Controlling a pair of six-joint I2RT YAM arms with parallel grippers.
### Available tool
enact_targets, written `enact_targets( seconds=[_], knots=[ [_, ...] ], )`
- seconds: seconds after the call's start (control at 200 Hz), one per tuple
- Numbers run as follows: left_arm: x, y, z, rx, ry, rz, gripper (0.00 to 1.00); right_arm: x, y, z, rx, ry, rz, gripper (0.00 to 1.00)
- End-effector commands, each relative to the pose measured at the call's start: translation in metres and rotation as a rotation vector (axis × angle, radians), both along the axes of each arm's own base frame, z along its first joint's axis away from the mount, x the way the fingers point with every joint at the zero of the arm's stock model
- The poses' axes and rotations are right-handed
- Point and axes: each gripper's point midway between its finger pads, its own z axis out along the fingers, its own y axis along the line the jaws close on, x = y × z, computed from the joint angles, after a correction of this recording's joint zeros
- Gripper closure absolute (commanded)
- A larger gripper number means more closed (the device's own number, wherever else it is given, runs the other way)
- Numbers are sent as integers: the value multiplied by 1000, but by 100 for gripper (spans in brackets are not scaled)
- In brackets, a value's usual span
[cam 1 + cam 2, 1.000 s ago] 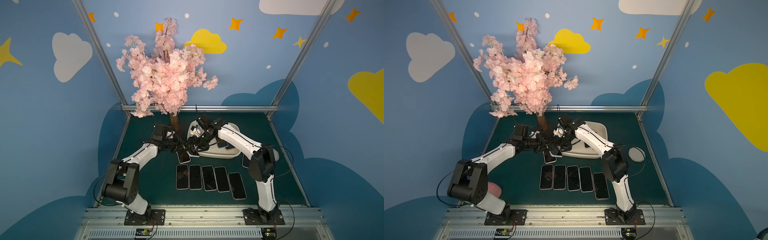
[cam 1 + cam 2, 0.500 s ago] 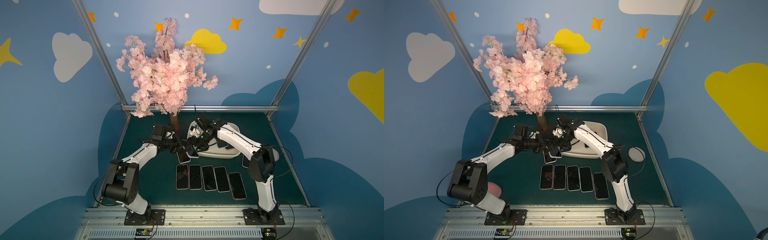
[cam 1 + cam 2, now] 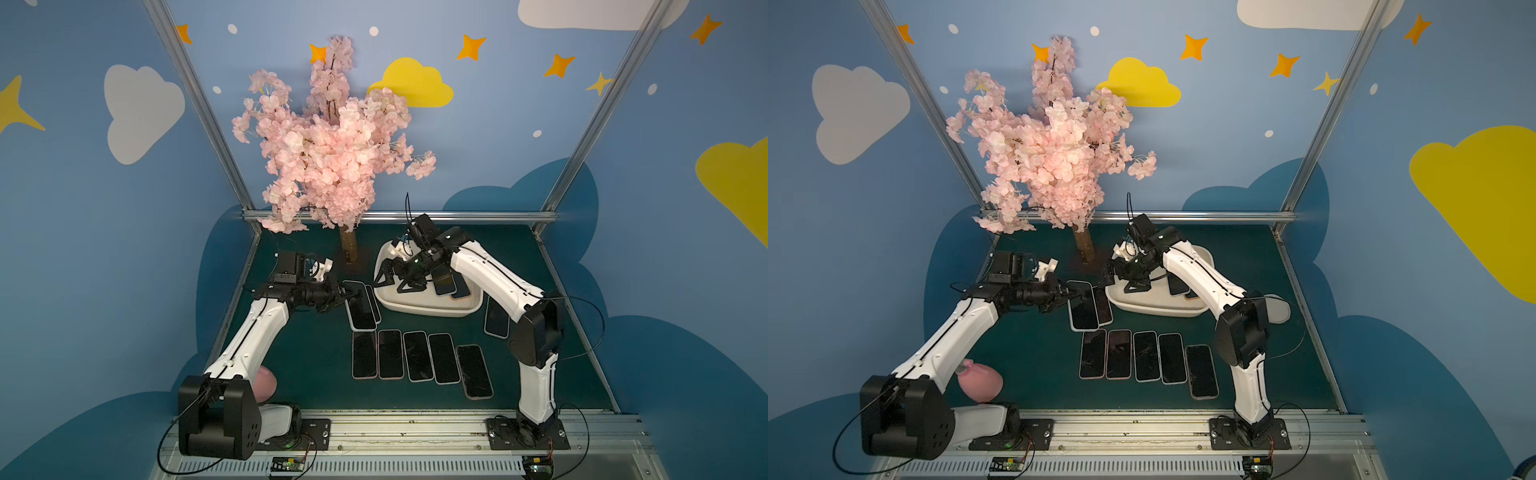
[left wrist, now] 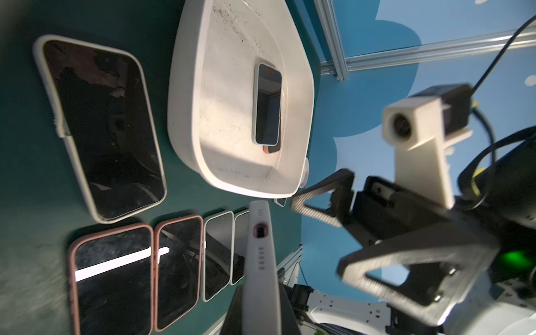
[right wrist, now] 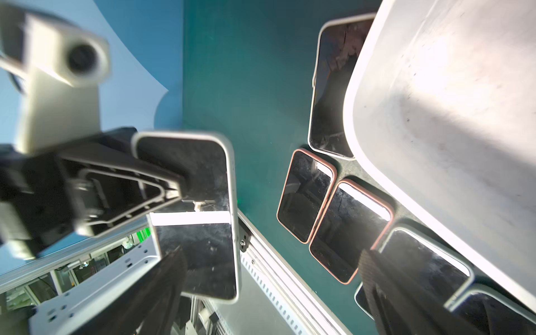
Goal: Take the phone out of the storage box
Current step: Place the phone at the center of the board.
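Top view: left fingers [image 3: 347, 294] are clamped on a phone [image 3: 360, 313], which is out of the storage box [image 3: 428, 311] and above the tabletop [image 3: 316, 365], overlapping a second phone [image 3: 376, 307]. Right fingers [image 3: 384, 277] are spread wide and empty over the box's rim.
Left wrist: two phones [image 4: 268, 104] lie inside the box.
Right wrist: the grip sits near one end of the phone.
Risk: the phone could pivot or slip, land on the one below, or get clipped by the right fingers.

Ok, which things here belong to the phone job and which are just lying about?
Job: storage box; two phones still inside it; white-cased phone in the shut left gripper; open right gripper; phones on the mat.
Lying about: blossom tree; pink object by the left arm's base; white disc.
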Motion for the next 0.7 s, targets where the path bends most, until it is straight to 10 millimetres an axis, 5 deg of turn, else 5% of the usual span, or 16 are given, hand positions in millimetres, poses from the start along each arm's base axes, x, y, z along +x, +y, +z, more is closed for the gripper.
enact_targets(
  seconds=[0.0,0.335,0.696],
  knots=[
    [-30,13,-11,141,-12,-73,97,5,-10,32,74,-48,-39,1],
    [-24,43,-62,290,90,41,97,-1,-36,39,99,-43,-80,1],
    [12,61,-94,392,111,104,97,-14,-67,32,99,-15,-98,2]
  ],
)
